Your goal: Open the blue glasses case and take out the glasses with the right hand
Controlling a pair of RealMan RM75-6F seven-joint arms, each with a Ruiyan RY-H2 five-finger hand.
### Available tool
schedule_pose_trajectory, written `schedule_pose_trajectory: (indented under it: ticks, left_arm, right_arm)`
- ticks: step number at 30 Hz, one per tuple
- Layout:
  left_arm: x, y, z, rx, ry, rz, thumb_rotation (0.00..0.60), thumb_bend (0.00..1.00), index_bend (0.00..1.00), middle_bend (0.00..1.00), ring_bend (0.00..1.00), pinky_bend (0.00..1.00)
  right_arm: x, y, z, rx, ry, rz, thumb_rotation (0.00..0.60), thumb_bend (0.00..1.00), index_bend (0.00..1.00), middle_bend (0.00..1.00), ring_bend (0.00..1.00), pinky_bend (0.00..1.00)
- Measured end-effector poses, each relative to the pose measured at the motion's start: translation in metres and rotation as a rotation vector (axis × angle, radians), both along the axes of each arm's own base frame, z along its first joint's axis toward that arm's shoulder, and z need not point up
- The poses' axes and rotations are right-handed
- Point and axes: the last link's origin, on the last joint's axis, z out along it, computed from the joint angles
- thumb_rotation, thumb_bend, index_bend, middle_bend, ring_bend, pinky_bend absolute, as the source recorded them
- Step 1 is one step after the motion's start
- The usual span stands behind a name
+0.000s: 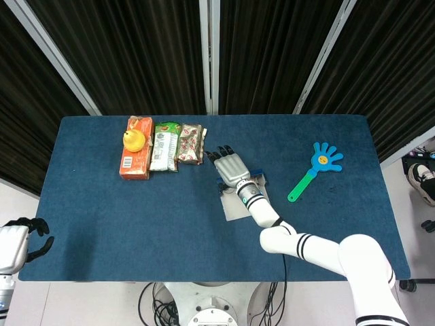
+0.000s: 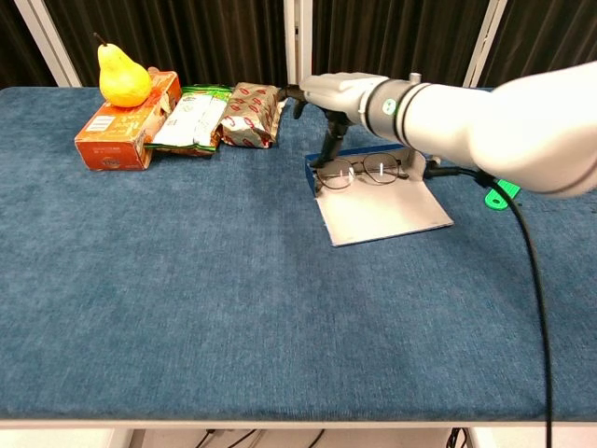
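Observation:
The blue glasses case (image 2: 370, 150) lies open near the table's middle, its pale lid flap (image 2: 382, 211) spread flat toward me. Thin-rimmed glasses (image 2: 364, 171) rest in it, lenses showing. My right hand (image 2: 338, 91) hovers over the case's left end with fingers stretched forward and apart. Its thumb (image 2: 326, 147) points down and touches the left end of the glasses and case; nothing sits between thumb and fingers. From the head view the right hand (image 1: 231, 168) covers most of the case (image 1: 239, 202). My left hand (image 1: 20, 238) hangs off the table's near left corner, holding nothing.
At the back left an orange carton (image 2: 117, 140) carries a yellow pear (image 2: 123, 79), with two snack packs (image 2: 191, 117) (image 2: 252, 114) beside it, just left of my right hand. A blue-and-green hand-shaped clapper (image 1: 319, 166) lies to the right.

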Motion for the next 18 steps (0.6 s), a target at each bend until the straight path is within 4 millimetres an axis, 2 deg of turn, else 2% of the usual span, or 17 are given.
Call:
schedule_pose_trajectory:
  ticks: [4, 6, 11, 18]
  left_arm:
    - [0.0, 0.0, 0.0, -0.003, -0.001, -0.002, 0.6, 0.28, 0.56, 0.58, 0.46, 0.5]
    - [0.0, 0.0, 0.0, -0.005, 0.001, -0.004, 0.6, 0.28, 0.56, 0.58, 0.46, 0.5]
    - [0.001, 0.0, 0.0, -0.004, 0.005, -0.004, 0.6, 0.28, 0.56, 0.58, 0.46, 0.5]
    - [0.001, 0.0, 0.0, -0.001, 0.005, 0.0, 0.6, 0.28, 0.56, 0.58, 0.46, 0.5]
  right_arm:
    - [0.0, 0.005, 0.006, 0.035, -0.003, 0.007, 0.6, 0.21, 0.03, 0.19, 0.0, 0.0]
    - [-0.004, 0.009, 0.014, 0.059, -0.002, 0.008, 0.6, 0.25, 0.07, 0.2, 0.0, 0.0]
    - [-0.034, 0.013, 0.039, 0.078, 0.04, -0.025, 0.6, 0.33, 0.18, 0.21, 0.0, 0.0]
    - [-0.049, 0.008, 0.042, 0.08, 0.052, -0.071, 0.6, 0.36, 0.26, 0.21, 0.0, 0.0]
